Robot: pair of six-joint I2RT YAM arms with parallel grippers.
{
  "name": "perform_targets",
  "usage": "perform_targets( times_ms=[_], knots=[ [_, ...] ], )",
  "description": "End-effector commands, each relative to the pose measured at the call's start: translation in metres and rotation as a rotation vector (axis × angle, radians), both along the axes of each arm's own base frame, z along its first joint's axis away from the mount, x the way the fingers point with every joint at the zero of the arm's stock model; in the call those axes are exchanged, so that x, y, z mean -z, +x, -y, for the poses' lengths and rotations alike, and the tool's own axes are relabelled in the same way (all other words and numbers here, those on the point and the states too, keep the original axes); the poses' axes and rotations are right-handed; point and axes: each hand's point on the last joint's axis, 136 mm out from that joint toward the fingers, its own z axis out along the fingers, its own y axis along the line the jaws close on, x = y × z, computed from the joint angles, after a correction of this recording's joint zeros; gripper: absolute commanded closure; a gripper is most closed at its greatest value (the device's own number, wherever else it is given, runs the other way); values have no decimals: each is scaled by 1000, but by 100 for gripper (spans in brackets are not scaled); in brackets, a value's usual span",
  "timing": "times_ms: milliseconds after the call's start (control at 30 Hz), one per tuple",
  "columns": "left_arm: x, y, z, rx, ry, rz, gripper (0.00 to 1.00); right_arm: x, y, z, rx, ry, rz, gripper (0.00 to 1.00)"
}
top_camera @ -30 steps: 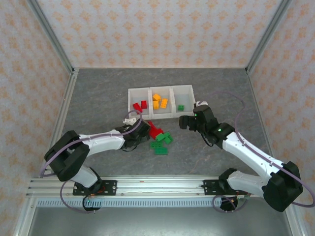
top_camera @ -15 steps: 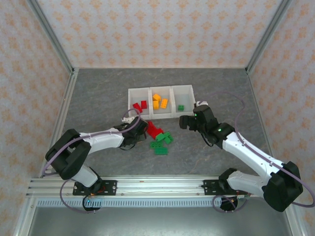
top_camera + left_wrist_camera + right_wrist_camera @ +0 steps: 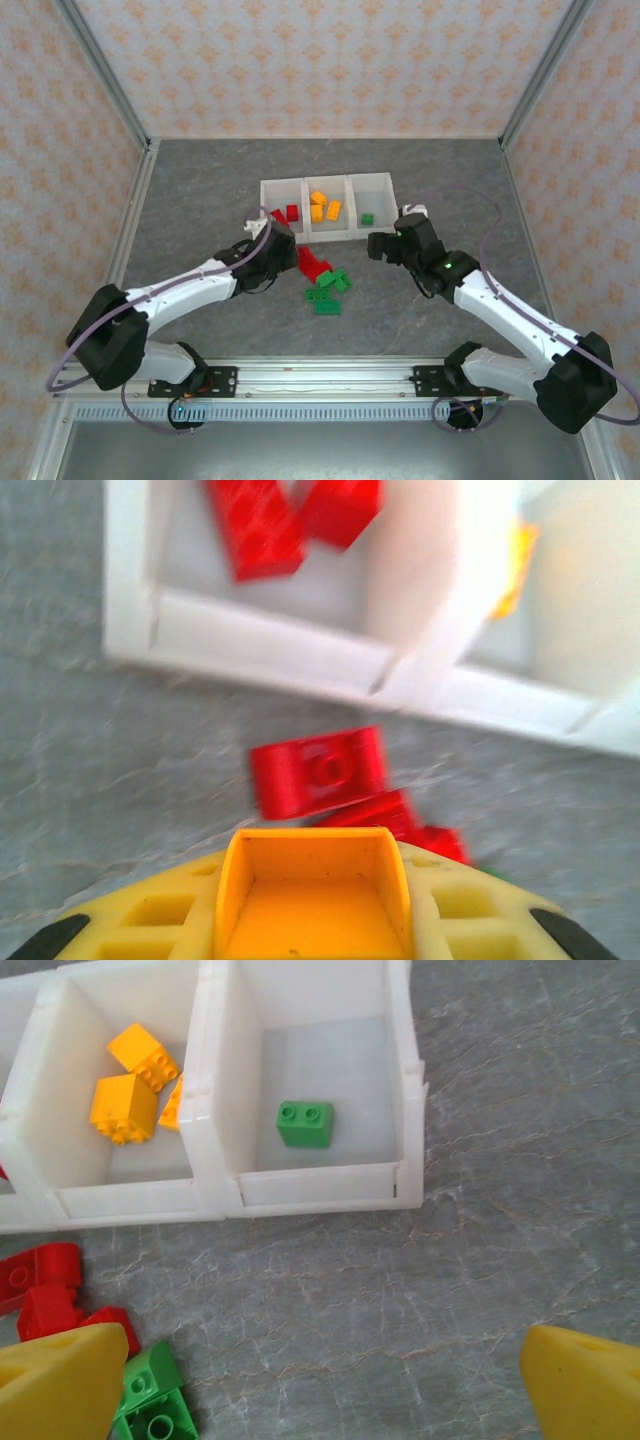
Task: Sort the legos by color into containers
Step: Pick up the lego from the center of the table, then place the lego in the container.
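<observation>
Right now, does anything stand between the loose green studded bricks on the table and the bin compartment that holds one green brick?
Only the near wall of the translucent white plastic bin tray does; the loose green studded bricks must be lifted over it. Nothing else visible lies between.

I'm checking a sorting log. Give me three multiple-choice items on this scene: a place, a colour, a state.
1. In the translucent white three-compartment plastic tray, the small green studded plastic brick lies in: A the left compartment; B the middle; C the right.
2. The middle compartment's plastic bricks are: A orange-yellow; B green; C red.
3. The right gripper is: A shut on a brick; B open and empty; C shut, empty.
Answers: C, it sits alone in the compartment at the tray's right end; A, their colour shows plainly from the right wrist; B, its jaws stand wide apart, nothing between.
</observation>
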Motion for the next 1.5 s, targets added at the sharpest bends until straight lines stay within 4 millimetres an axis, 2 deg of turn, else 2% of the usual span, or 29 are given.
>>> perform_targets(
  times_ms=[0, 100, 200, 300, 400, 467, 700, 833, 933, 1067, 1133, 1167, 1200, 1267, 1367, 1467],
  knots=[
    [-43, 23, 7, 15, 42, 107, 67, -10, 5, 15, 74, -18, 51, 0],
    [-65, 51, 23, 56, 99, 139, 67, -13, 4, 17, 84, -10, 61, 0],
    [-73, 83, 48, 120, 144, 137, 67, -17, 0, 22, 109, 6, 75, 0],
    [-73, 111, 70, 147, 187, 105, 66, -26, -4, 36, 171, 21, 128, 0],
    [-66, 132, 88, 160, 187, 99, 65, -44, -10, 46, 205, 59, 193, 0],
    [-51, 145, 95, 163, 189, 79, 65, -55, -15, 52, 220, 89, 238, 0],
    [-20, 169, 100, 170, 166, 37, 62, -70, -23, 65, 266, 130, 306, 0],
    [-10, 173, 103, 173, 161, 30, 54, -71, -23, 64, 265, 130, 310, 0],
    [-14, 174, 103, 172, 148, 50, 44, -70, -22, 65, 271, 126, 307, 0],
    [-42, 170, 101, 168, 98, 130, 30, -72, -23, 65, 266, 133, 308, 0],
    [-64, 165, 97, 160, 74, 178, 22, -72, -25, 62, 247, 141, 301, 0],
    [-70, 162, 94, 174, 88, 195, 17, -73, -25, 59, 234, 147, 294, 0],
    [-88, 156, 89, 172, 77, 228, 13, -73, -25, 55, 215, 155, 288, 0],
    [-105, 145, 80, 164, 61, 266, 1, -72, -25, 46, 173, 175, 263, 0],
    [-119, 124, 66, 170, 48, 302, 1, -65, -23, 27, 104, 200, 200, 0],
    [-119, 101, 50, 162, 51, 290, 1, -50, -20, 7, 40, 213, 114, 0]
  ],
)
